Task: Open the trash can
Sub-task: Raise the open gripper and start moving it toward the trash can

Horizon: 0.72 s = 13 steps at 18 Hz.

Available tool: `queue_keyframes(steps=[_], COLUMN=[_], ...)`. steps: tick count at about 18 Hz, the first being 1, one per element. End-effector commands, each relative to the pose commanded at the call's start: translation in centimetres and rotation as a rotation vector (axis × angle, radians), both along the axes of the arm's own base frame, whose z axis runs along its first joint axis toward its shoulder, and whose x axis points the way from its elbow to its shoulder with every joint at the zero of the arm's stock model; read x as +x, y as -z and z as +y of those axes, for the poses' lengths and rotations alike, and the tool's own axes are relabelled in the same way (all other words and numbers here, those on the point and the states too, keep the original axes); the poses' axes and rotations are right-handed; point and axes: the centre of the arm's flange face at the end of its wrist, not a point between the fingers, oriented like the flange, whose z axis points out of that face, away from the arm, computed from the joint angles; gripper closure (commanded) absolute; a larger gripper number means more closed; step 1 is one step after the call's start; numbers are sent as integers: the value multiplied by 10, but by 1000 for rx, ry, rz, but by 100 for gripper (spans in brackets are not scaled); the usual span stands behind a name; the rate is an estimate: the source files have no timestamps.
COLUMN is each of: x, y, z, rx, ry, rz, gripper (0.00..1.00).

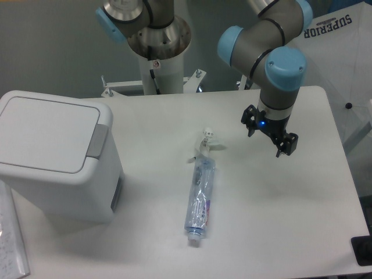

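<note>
Trash can [55,154] sits at the table's [174,116] left edge, lid flat and closed, grey tab facing right. Well apart to the right, the gripper [269,137] hovers with fingers spread, holding nothing. Between them lies a crumpled plastic bottle [200,197].

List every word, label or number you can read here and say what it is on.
"SUPERIOR": dark capitals on the white fabric at the top right, behind the table.
Plastic bottle label: blue and red print, too blurred to read.
Trash can: no text visible.
</note>
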Motion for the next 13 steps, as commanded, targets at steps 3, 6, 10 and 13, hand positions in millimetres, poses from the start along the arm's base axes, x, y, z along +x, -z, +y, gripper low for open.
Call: queue_keyframes(steps=[3, 6, 10, 13], x=[0, 3, 11, 19], y=[-2, -6, -2, -15], z=[0, 10, 13, 23], rx=[4, 94, 175, 293], ry=[-1, 7, 1, -144], rz=[2, -29, -79, -136], gripper=[0, 0, 0, 0])
